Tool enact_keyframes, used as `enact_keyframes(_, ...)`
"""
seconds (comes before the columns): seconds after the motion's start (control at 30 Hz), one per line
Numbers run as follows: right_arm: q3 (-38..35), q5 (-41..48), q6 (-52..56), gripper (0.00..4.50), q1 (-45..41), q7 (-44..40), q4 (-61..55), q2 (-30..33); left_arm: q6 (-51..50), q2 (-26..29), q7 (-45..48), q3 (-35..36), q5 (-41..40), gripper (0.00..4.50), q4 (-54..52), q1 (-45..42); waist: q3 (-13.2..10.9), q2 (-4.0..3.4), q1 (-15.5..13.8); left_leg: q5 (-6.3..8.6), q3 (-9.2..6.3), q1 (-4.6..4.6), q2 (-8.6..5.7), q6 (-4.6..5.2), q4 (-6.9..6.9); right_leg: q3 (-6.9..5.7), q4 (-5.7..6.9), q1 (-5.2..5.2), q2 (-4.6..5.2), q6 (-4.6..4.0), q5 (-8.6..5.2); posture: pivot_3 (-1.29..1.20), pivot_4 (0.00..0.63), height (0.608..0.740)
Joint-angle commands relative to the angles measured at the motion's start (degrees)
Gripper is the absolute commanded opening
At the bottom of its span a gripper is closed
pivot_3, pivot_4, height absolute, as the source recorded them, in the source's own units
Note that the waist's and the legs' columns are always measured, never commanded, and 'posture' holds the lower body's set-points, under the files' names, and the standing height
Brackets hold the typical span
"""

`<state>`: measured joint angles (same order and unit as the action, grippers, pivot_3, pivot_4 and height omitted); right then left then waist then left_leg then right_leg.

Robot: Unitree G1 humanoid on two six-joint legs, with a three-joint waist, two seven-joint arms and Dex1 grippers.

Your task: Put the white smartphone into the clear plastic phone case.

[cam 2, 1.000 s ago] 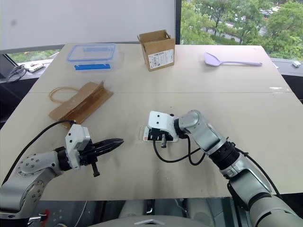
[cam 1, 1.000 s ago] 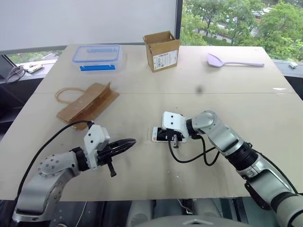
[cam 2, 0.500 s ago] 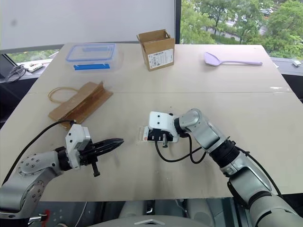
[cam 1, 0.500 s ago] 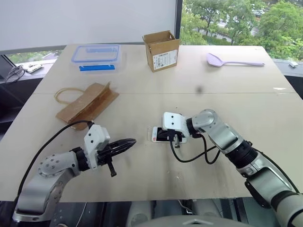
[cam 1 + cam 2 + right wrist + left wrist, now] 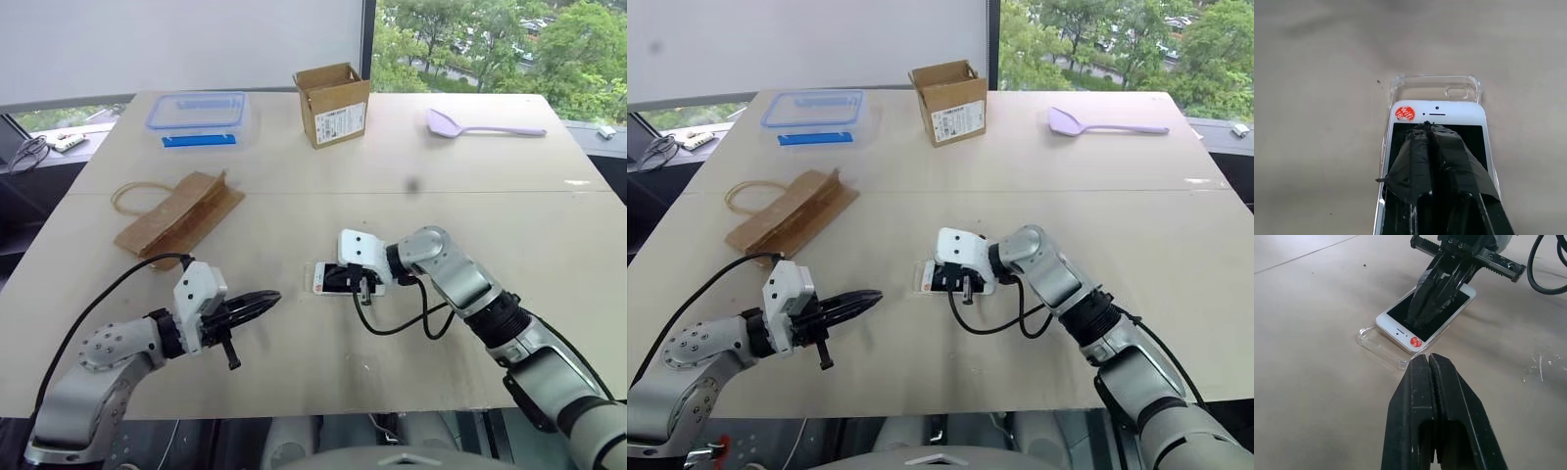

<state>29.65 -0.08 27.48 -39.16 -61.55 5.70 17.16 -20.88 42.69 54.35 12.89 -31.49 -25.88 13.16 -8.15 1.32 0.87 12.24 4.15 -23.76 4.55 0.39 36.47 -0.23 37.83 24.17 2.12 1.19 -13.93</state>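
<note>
Head stereo pair looks down across the tabletop [image 5: 294,196]; both wrist cameras sit close, sharing the white smartphone [image 5: 1425,316] from opposite ends.

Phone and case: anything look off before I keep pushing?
Yes. The white smartphone sits askew of the clear plastic phone case: the case's camera-hole end sticks out past the phone's top edge, so it isn't seated. The shut right gripper presses on the screen.

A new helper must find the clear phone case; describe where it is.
On the wooden table, look near the middle, under the right end effector. The white smartphone lies there partly in the clear plastic phone case: a see-through shell jutting past the phone's top end.
</note>
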Motion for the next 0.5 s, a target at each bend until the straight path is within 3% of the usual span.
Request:
enact_keyframes(0.03,-2.0,2.4,3.4,0.0,-0.4,-0.4,-1.8,-0.2,0.4,0.1,-0.2,0.9,-0.4,0.02,-1.7,-0.2,-0.1,-0.03,0.0,0.0,0.01,-0.06,0.0,0.0,-0.01,0.01,0.0,0.01,-0.01,0.0,0.0,0.0,0.15,0.74)
enact_keyframes(0.2,-4.7,4.5,7.1,0.0,-3.0,1.5,-4.4,-0.9,0.4,0.1,-0.2,0.6,-0.3,0.02,-1.6,-0.5,-0.4,-0.03,0.0,0.0,0.08,-0.17,-0.01,0.0,-0.08,0.04,-0.02,0.13,-0.04,0.0,0.0,0.0,0.15,0.74)
enact_keyframes(0.5,-3.1,0.4,4.6,0.0,-5.9,6.7,-0.2,-0.9,0.4,0.1,0.0,0.5,-0.3,0.02,-1.5,-0.5,-0.4,-0.03,0.0,-0.01,0.29,-0.81,-0.02,0.01,-0.06,0.05,0.01,0.71,-0.16,0.03,0.02,0.0,0.15,0.74)
